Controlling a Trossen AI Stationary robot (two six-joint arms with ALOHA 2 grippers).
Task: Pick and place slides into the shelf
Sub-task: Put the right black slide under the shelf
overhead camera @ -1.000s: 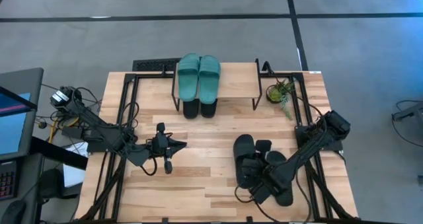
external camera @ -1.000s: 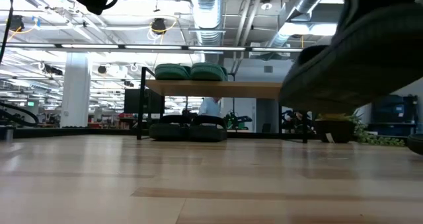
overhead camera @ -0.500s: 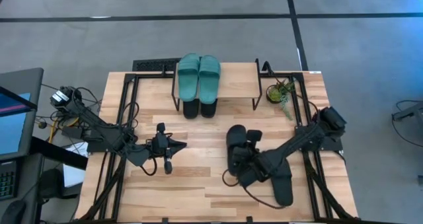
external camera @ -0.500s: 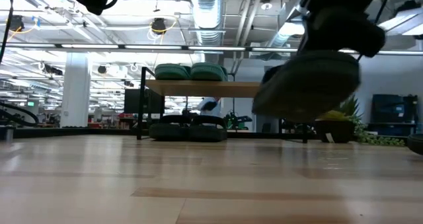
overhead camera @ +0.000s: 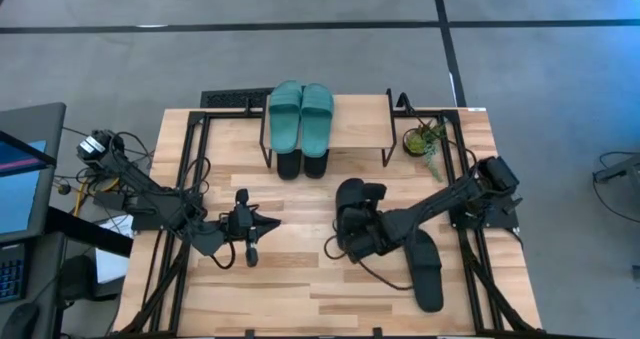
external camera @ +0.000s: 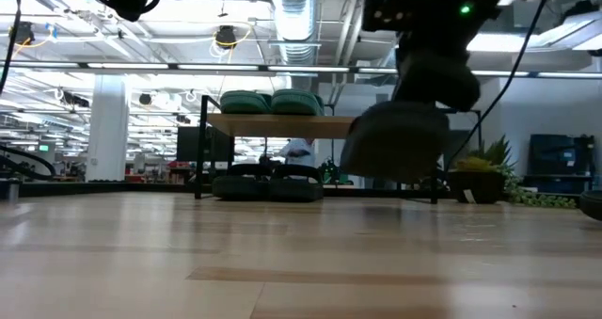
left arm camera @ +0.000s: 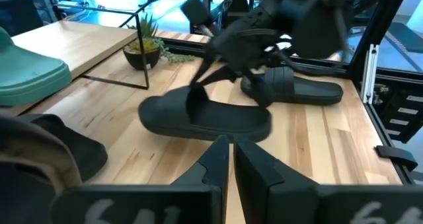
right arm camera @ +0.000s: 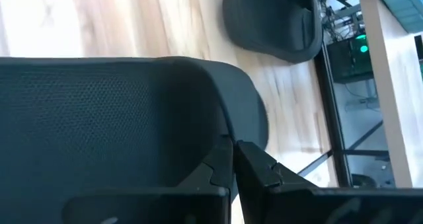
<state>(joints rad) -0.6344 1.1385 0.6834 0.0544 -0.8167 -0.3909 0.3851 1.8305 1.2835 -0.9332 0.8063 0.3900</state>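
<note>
The right tool (overhead camera: 362,231) is clamped on a black slide (overhead camera: 349,217), holding it above the bench (overhead camera: 300,269) near the shelf (overhead camera: 355,124); the left tool (overhead camera: 254,225) waits closed, empty

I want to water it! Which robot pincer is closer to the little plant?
The right pincer, mid-table gripping a black slide, is nearer the plant. The left pincer waits farther off.
</note>
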